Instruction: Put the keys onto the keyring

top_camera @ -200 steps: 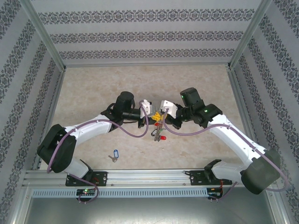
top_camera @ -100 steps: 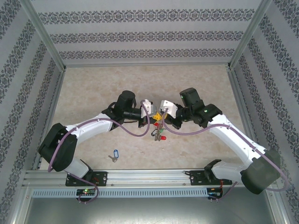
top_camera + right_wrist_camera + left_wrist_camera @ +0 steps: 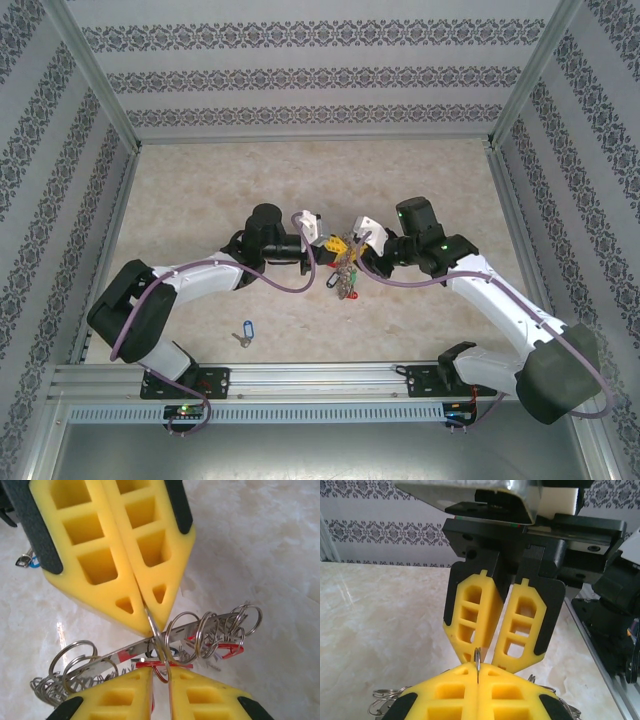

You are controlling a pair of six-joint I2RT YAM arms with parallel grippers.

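The keyring (image 3: 345,272), a flat metal band (image 3: 125,652) strung with many split rings and small keys, hangs between my two grippers above the table. My left gripper (image 3: 330,242) (image 3: 478,667) is shut on a thin split ring (image 3: 155,630) that crosses the band. Facing it tip to tip, my right gripper (image 3: 355,242) (image 3: 161,672) has its jaws slightly apart. The lower end of that ring and a red loop sit in the gap. A red tag (image 3: 227,650) hangs on the band. A key with a blue tag (image 3: 245,333) lies on the table near the left arm.
Aluminium frame posts and patterned walls enclose the marble-look tabletop (image 3: 200,190). The mounting rail (image 3: 320,378) runs along the near edge. Purple cables loop under both wrists.
My left jaws have closed fully on the split ring. My right jaws have parted a little. Both wrists shifted slightly and the keyring bundle hangs at about the same height.
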